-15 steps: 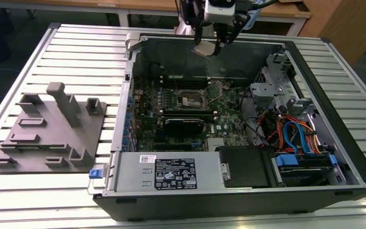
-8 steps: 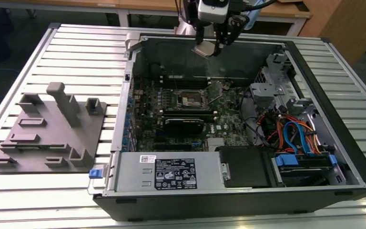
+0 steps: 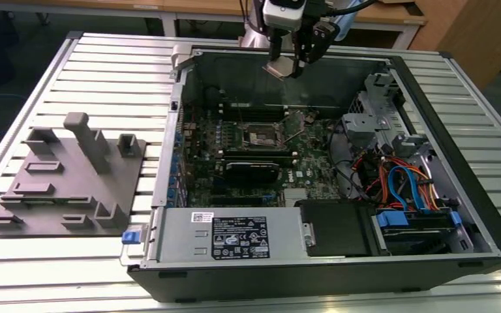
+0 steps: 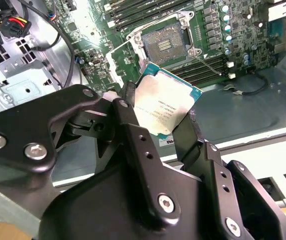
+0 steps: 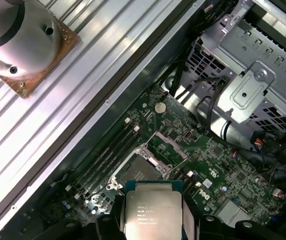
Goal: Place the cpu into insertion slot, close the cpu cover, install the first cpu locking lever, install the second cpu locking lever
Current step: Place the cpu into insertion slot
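The cpu [image 4: 163, 106] is being gripped by its edges between the narrowed black fingers [image 4: 133, 130] of the gripper [image 3: 289, 65], its pale metal top being shown tilted in the second wrist view. In the exterior view it is being carried above the far wall of the open computer case [image 3: 459, 130], well apart from the green motherboard [image 3: 307, 173] below. The insertion slot [image 4: 168, 42] is being left uncovered, its dark centre being exposed, with the cpu cover [image 4: 117, 64] being kept swung up beside it. The case is being supported on a slatted metal table [image 3: 102, 72], where a grey moulded fixture [image 3: 68, 176] is being kept at the exterior view's left.
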Available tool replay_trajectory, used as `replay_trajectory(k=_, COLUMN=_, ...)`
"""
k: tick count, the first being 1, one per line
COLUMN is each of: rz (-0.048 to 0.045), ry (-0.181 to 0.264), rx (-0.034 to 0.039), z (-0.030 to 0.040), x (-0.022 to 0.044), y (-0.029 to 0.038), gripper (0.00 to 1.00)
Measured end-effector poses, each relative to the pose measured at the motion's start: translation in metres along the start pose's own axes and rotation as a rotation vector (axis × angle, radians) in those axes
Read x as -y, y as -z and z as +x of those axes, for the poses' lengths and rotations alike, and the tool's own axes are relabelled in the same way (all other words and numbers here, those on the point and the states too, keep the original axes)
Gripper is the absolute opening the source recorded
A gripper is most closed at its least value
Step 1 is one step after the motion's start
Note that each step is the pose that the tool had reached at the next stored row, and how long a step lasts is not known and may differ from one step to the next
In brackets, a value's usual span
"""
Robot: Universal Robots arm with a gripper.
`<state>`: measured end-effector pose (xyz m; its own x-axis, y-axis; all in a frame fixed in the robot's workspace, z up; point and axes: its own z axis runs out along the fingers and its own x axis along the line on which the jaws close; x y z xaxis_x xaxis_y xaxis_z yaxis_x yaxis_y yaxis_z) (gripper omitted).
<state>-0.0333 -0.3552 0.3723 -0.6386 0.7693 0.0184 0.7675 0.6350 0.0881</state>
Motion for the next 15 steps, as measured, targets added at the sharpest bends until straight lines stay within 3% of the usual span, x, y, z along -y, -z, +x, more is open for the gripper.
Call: replay_trajectory(k=15, rz=-0.0002, ry=-0.003, rx=0.0003, z=0.0, x=0.0, y=0.0, gripper=0.54)
